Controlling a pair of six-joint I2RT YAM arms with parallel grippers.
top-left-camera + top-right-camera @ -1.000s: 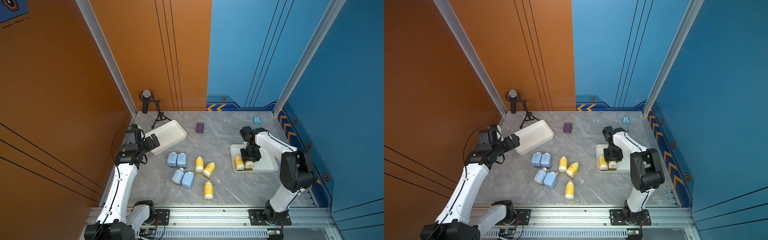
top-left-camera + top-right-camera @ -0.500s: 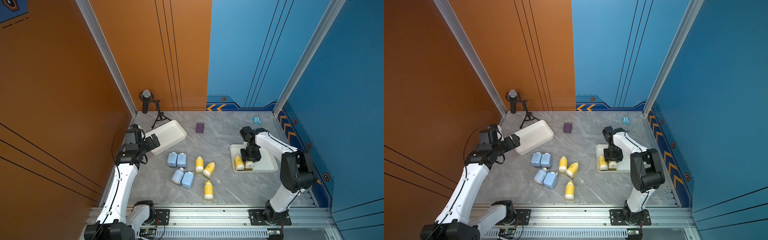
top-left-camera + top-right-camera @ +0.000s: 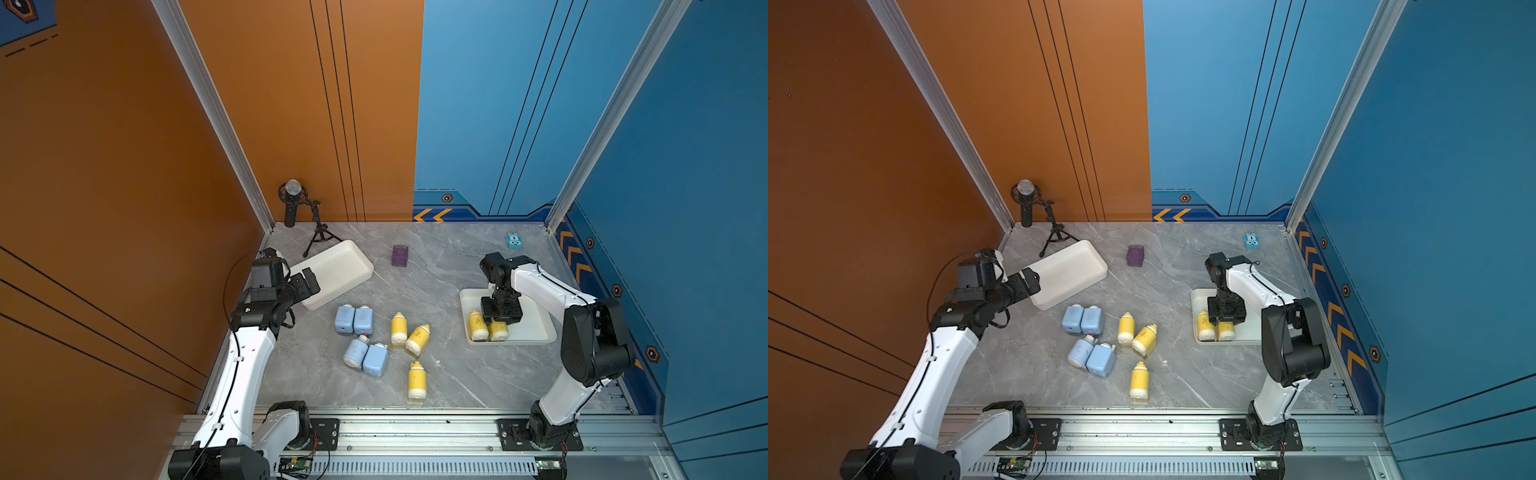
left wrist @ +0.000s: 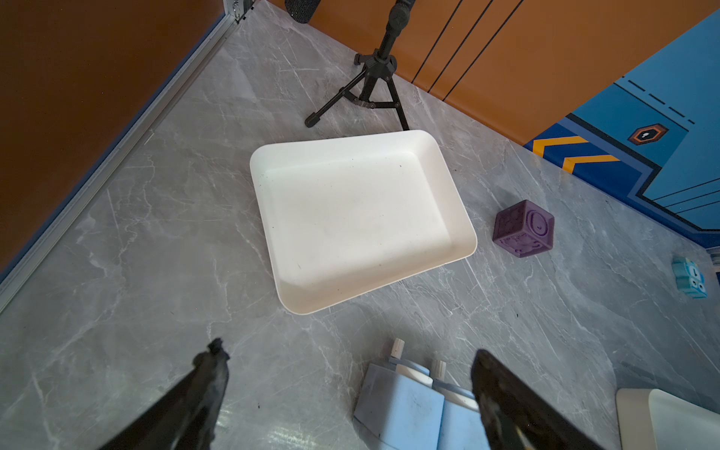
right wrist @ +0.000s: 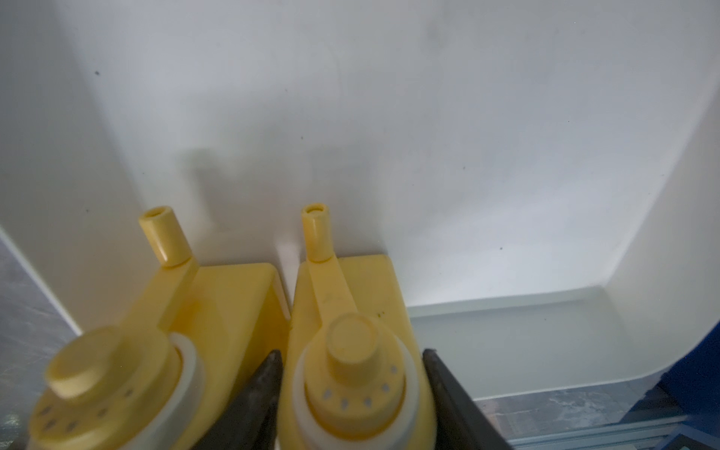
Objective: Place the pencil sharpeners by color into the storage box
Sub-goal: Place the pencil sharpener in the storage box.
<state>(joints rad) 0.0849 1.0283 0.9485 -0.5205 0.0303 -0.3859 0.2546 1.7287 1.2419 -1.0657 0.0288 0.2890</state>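
**Releasing a yellow sharpener without bumping the one beside it**

The right end effector (image 5: 350, 352) sits low inside the right box (image 3: 536, 328). Its fingers (image 5: 448, 389) flank a yellow sharpener (image 5: 350, 296) that lies on the box floor, just beside a neighbouring sharpener (image 5: 222, 304) of the same color. The fingers stand close against its sides. I cannot tell whether they are pinching it or have let go. The step in hand looks like the release.

- **Open sparingly.** 1 finger stands in the narrow gap between the 2 sharpeners, so a wide spread would probably shove the neighbouring sharpener toward the box wall.
- **Leave straight up.** The tips should rise above both bodies before the arm swings out over the table (image 3: 449, 374). A sideways exit risks rolling the rounded bodies.
- **Pick the next target by reach.** 3 loose yellow sharpeners (image 3: 399, 328) lie mid-table, and 2 of them are close together. The lone 1 nearer the rail looks easiest to grasp cleanly.

The left end effector (image 3: 307, 282) is spread wide and holds nothing. It hovers near the empty left box (image 3: 336, 270) and above the nearest of the 4 blue sharpeners (image 3: 363, 320), which lie in 2 pairs. By my count, 2 of 9 are stowed.
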